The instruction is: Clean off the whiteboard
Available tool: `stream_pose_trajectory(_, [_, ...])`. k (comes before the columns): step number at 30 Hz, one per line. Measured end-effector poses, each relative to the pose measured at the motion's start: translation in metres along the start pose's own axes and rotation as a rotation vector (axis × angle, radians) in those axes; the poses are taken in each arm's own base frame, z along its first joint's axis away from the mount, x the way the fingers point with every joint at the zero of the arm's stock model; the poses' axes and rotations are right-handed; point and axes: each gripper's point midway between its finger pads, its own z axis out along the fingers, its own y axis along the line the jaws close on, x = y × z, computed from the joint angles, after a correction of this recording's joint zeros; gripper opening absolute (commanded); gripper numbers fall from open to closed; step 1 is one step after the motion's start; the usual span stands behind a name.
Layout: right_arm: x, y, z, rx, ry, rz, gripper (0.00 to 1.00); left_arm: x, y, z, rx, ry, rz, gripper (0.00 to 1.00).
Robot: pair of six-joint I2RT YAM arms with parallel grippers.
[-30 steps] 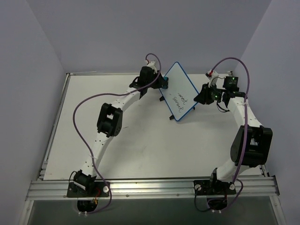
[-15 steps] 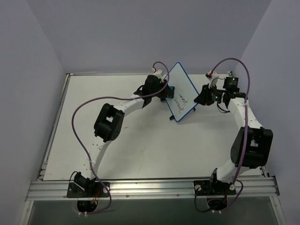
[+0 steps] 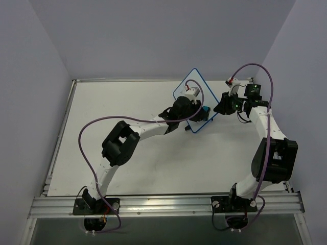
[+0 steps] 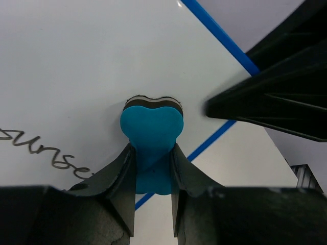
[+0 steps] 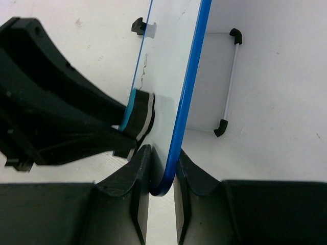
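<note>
White table (image 3: 153, 153), whiteboard (image 3: 202, 93) standing on it

Boxed in at the far, left and right edges of the white surface (image 3: 179, 163) by plain lavender walls (image 3: 153, 35). Edged along the near side by a ribbed aluminium rail (image 3: 168, 204). Lit softly and evenly.

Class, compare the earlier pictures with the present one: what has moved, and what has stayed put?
The left gripper, shut on the eraser, swept from the left edge of the whiteboard across its face toward the right arm's side, with the pad against the surface. Some writing remains. The whiteboard stayed in place, and the right gripper still clamps its edge.
</note>
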Motion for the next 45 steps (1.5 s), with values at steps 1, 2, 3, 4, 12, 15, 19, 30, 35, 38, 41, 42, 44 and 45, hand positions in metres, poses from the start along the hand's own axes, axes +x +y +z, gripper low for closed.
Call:
stream_pose_trajectory(1, [0.0,-0.001,0.0,0.003,0.0,0.001,0.0,0.002,-0.005,0.0,-0.001,-0.002,0.003,0.02])
stream_pose_trajectory(2, [0.0,-0.002,-0.001,0.005,0.001,0.001,0.0,0.004,-0.01,0.0,-0.001,-0.004,0.006,0.02])
stream_pose_trajectory(3, [0.001,-0.002,-0.001,0.008,0.001,0.002,0.0,0.005,-0.011,0.0,-0.007,-0.007,0.008,0.02])
stream_pose_trajectory(4, [0.001,-0.003,-0.001,0.009,0.001,0.002,0.0,0.005,-0.011,0.0,-0.014,-0.01,0.009,0.02])
stream_pose_trajectory(12, [-0.001,0.001,0.0,-0.01,-0.006,-0.007,0.0,-0.005,0.008,-0.003,-0.066,0.007,-0.014,0.02])
stream_pose_trajectory(15, [-0.003,0.004,0.002,-0.023,-0.012,-0.015,0.0,-0.014,0.044,-0.005,-0.124,0.016,-0.037,0.02])
stream_pose_trajectory(19, [-0.006,0.01,0.003,-0.046,-0.021,-0.024,0.0,-0.026,0.117,-0.005,-0.239,0.026,-0.087,0.02])
stream_pose_trajectory(30, [-0.011,0.023,0.006,-0.087,-0.036,-0.047,0.0,-0.054,0.181,0.006,-0.26,0.106,-0.227,0.03])
stream_pose_trajectory(35, [-0.012,0.024,0.007,-0.091,-0.038,-0.054,0.0,-0.066,0.189,0.014,-0.225,0.122,-0.248,0.03])
stream_pose_trajectory(38, [-0.012,0.025,0.007,-0.091,-0.038,-0.053,0.0,-0.069,0.189,0.018,-0.21,0.124,-0.247,0.06])
stream_pose_trajectory(41, [-0.013,0.025,0.007,-0.092,-0.038,-0.052,0.0,-0.071,0.19,0.02,-0.204,0.118,-0.245,0.07])
stream_pose_trajectory(42, [-0.013,0.025,0.007,-0.092,-0.039,-0.052,0.0,-0.071,0.191,0.021,-0.202,0.115,-0.244,0.07])
stream_pose_trajectory(44, [-0.013,0.026,0.008,-0.093,-0.039,-0.054,0.0,-0.075,0.191,0.025,-0.192,0.101,-0.235,0.07])
stream_pose_trajectory(45, [-0.013,0.026,0.008,-0.094,-0.04,-0.055,0.0,-0.076,0.192,0.027,-0.188,0.095,-0.232,0.07])
